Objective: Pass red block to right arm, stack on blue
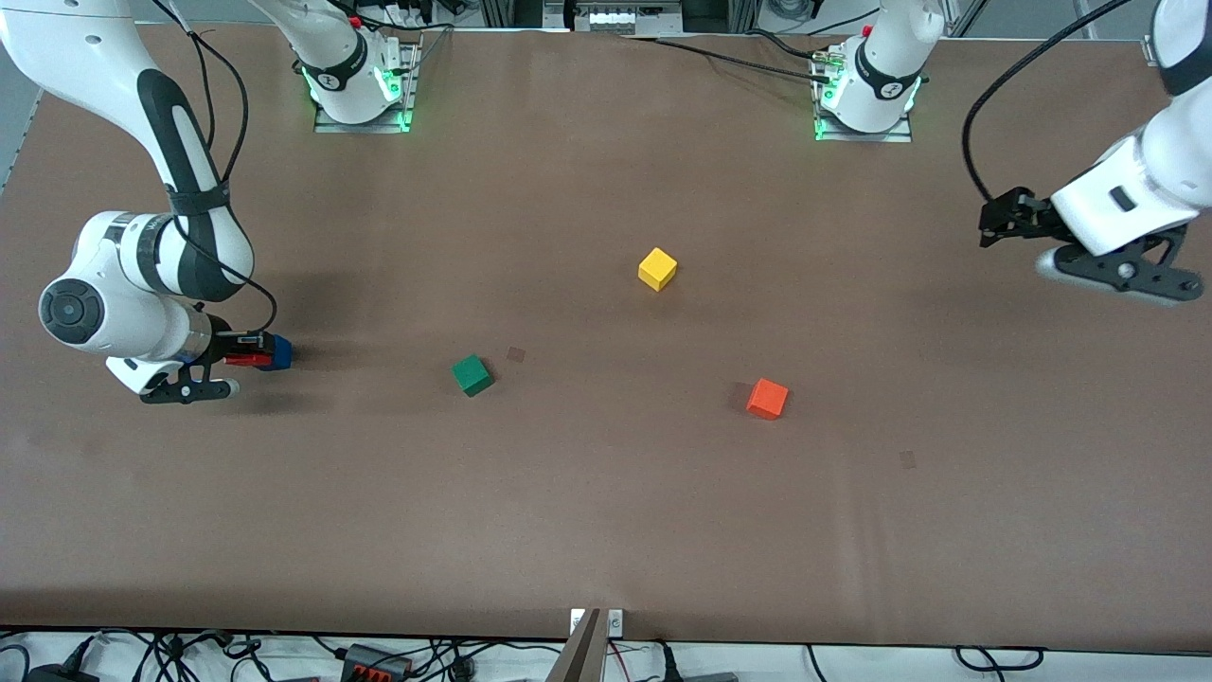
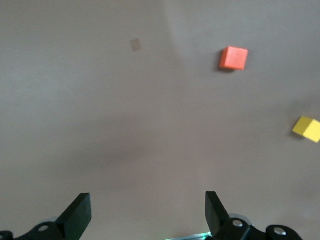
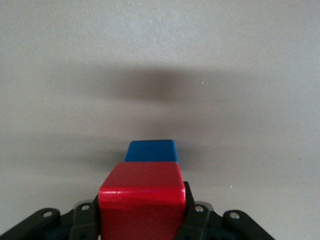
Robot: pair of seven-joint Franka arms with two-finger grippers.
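My right gripper (image 1: pixel 252 359) is shut on the red block (image 1: pixel 246 360), low over the table toward the right arm's end. In the right wrist view the red block (image 3: pixel 142 200) sits gripped between the black fingers (image 3: pixel 197 217). The blue block (image 3: pixel 151 151) shows just past and below it, partly covered. In the front view the blue block (image 1: pixel 280 352) lies right against the gripper's tip. I cannot tell whether red rests on blue. My left gripper (image 1: pixel 987 225) hangs open and empty above the left arm's end of the table, its fingers (image 2: pixel 80 212) spread wide over bare tabletop.
A green cube (image 1: pixel 472 374) lies near the table's middle. A yellow cube (image 1: pixel 657 269) sits farther from the front camera and an orange cube (image 1: pixel 767 398) toward the left arm's end. The left wrist view also shows the orange cube (image 2: pixel 233 58) and the yellow cube (image 2: pixel 306 128).
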